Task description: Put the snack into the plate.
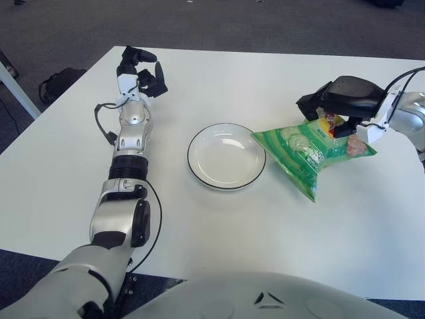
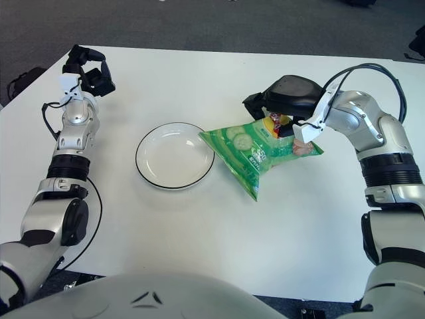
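- Snack (image 1: 307, 151) is clamped at its far end by right robot hand (image 1: 339, 113), just right of plate (image 1: 226, 156).
- Left robot hand (image 1: 141, 70) is seen far left over worktop (image 1: 219, 219), fingers curled nearly shut.

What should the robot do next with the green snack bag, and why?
Probably carry it a little to its left, over the plate. The right robot hand grips the snack bag by its top, and the bag hangs beside the plate's right rim, not yet over it. The left robot hand is far off, idle.
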Action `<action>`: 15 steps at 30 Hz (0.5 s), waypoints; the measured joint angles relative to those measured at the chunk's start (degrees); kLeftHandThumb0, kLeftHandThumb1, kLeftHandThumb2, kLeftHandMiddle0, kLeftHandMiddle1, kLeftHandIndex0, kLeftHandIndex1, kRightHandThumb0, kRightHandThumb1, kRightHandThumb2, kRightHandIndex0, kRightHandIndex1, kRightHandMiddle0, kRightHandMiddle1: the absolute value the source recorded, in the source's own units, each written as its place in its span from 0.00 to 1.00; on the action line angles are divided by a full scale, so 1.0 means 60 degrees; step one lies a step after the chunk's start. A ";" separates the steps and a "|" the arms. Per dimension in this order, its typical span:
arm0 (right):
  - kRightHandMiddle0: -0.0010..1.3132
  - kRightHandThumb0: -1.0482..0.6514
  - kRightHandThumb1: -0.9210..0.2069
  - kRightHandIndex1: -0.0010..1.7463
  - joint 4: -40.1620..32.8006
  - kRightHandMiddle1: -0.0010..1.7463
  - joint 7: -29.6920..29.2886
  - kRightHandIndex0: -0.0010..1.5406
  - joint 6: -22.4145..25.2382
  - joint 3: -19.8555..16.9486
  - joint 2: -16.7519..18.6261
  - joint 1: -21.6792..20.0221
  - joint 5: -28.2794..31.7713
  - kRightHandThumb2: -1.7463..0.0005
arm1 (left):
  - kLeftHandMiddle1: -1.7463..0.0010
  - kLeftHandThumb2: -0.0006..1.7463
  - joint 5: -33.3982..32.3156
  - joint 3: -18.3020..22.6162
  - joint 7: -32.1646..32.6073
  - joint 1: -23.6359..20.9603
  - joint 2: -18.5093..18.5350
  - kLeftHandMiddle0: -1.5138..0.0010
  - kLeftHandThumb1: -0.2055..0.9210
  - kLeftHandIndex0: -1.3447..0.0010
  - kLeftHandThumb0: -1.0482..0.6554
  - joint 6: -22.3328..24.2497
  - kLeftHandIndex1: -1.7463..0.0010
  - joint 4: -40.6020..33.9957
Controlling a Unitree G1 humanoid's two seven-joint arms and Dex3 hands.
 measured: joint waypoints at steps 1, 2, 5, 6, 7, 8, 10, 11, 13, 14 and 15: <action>0.48 0.62 0.82 0.96 -0.0059 1.00 -0.0030 0.56 0.0214 -0.0004 0.0014 0.0001 -0.0006 0.05 | 0.00 0.64 0.0001 -0.0001 -0.0011 0.0006 0.0013 0.32 0.60 0.63 0.36 -0.0041 0.00 0.0035; 0.48 0.62 0.82 0.96 -0.0114 1.00 -0.0049 0.56 0.0396 -0.0005 0.0026 0.0002 -0.0006 0.05 | 0.00 0.64 0.0001 -0.0001 -0.0017 0.0015 0.0026 0.32 0.60 0.64 0.36 -0.0059 0.00 0.0054; 0.47 0.62 0.80 0.95 -0.0194 1.00 -0.0111 0.55 0.0896 -0.0005 0.0069 0.0002 -0.0023 0.06 | 0.00 0.65 -0.0006 0.0009 -0.0021 0.0024 0.0053 0.32 0.60 0.63 0.36 -0.0173 0.00 0.0135; 0.47 0.62 0.80 0.95 -0.0194 1.00 -0.0157 0.55 0.1054 -0.0004 0.0090 0.0001 -0.0062 0.07 | 0.00 0.65 -0.0010 0.0012 -0.0020 0.0024 0.0059 0.32 0.59 0.63 0.36 -0.0214 0.00 0.0165; 0.46 0.62 0.79 0.95 -0.0186 1.00 -0.0232 0.55 0.1190 -0.0003 0.0108 0.0000 -0.0133 0.07 | 0.00 0.65 -0.0016 0.0018 -0.0019 0.0024 0.0061 0.32 0.59 0.63 0.36 -0.0257 0.00 0.0189; 0.46 0.62 0.79 0.95 -0.0139 1.00 -0.0329 0.55 0.1303 0.0005 0.0129 -0.0012 -0.0221 0.07 | 0.00 0.65 -0.0026 0.0025 -0.0016 0.0024 0.0062 0.32 0.59 0.63 0.36 -0.0306 0.00 0.0223; 0.46 0.62 0.79 0.95 0.0022 1.00 -0.0571 0.55 0.1459 0.0045 0.0172 -0.0049 -0.0374 0.08 | 0.00 0.66 -0.0043 0.0037 -0.0009 0.0026 0.0061 0.32 0.58 0.62 0.36 -0.0372 0.00 0.0269; 0.46 0.62 0.79 0.95 0.0113 1.00 -0.0718 0.55 0.1519 0.0065 0.0195 -0.0071 -0.0474 0.08 | 0.00 0.66 -0.0058 0.0041 -0.0004 0.0029 0.0061 0.32 0.58 0.62 0.36 -0.0399 0.00 0.0288; 0.46 0.62 0.78 0.95 0.0303 1.00 -0.0985 0.54 0.1596 0.0135 0.0243 -0.0135 -0.0686 0.08 | 0.00 0.66 -0.0073 0.0054 0.0006 0.0038 0.0060 0.32 0.58 0.62 0.36 -0.0451 0.00 0.0309; 0.46 0.62 0.78 0.95 0.0415 1.00 -0.1133 0.54 0.1615 0.0184 0.0263 -0.0175 -0.0781 0.08 | 0.00 0.66 -0.0081 0.0063 0.0013 0.0042 0.0058 0.32 0.58 0.62 0.36 -0.0472 0.00 0.0311; 0.46 0.62 0.78 0.95 0.0483 1.00 -0.1289 0.54 0.1630 0.0221 0.0277 -0.0203 -0.0889 0.08 | 0.00 0.66 -0.0091 0.0070 0.0019 0.0043 0.0055 0.32 0.58 0.62 0.36 -0.0488 0.00 0.0312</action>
